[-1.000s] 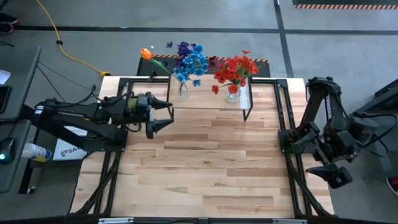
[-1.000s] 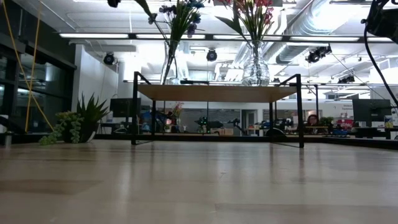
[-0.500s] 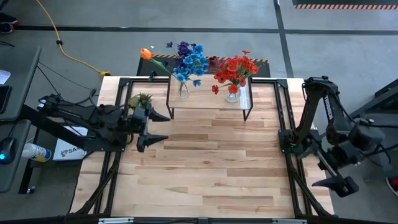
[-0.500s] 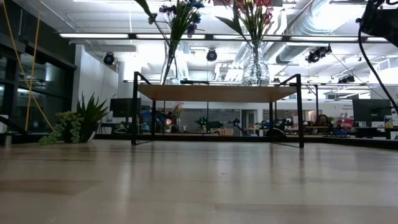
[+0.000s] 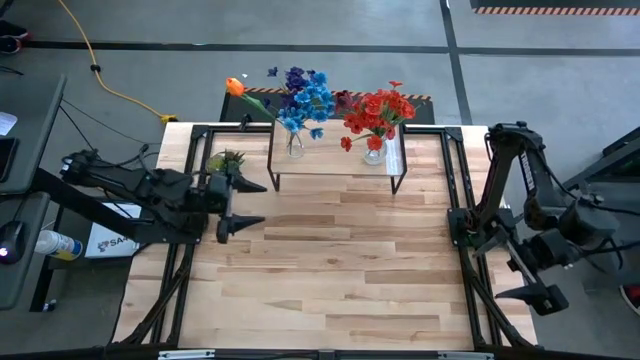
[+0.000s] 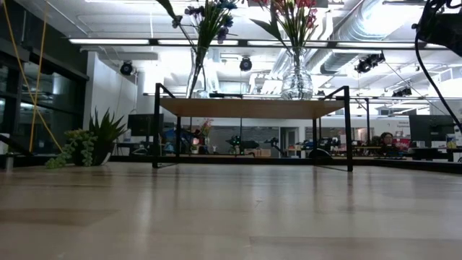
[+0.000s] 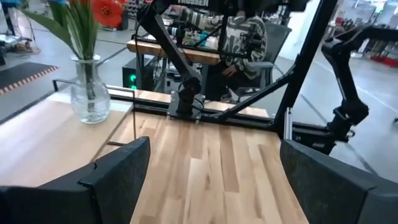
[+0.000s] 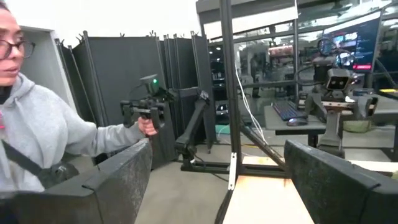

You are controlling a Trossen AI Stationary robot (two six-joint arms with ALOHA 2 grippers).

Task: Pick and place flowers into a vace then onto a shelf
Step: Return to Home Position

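Observation:
The shelf (image 5: 340,165) stands on its black legs at the table's far middle. Two glass vases rest on its top. The left vase (image 6: 197,76) holds blue, purple and orange flowers (image 5: 300,98) by their stems. The right vase (image 6: 297,74) holds red flowers (image 5: 380,108). My left gripper (image 5: 250,203) hangs open over the table's left part, near the shelf's left end, with nothing between its fingers (image 7: 118,171). Beyond the table's right edge, my right gripper (image 5: 530,285) is open and empty, and its fingers (image 8: 118,174) point out into the room.
A small green spiky plant (image 5: 228,160) sits on the table left of the shelf, just beyond my left gripper. Bare wooden tabletop (image 5: 340,270) fills the middle and near part. In the right wrist view a person in a grey hoodie (image 8: 56,143) holds a dark device.
My left gripper has swung back toward the table's left and near edges, away from the shelf, uncovering the small green plant; it stays open. My right gripper has shifted slightly toward the near edge beside the table and stays open. Vases and flowers have kept still.

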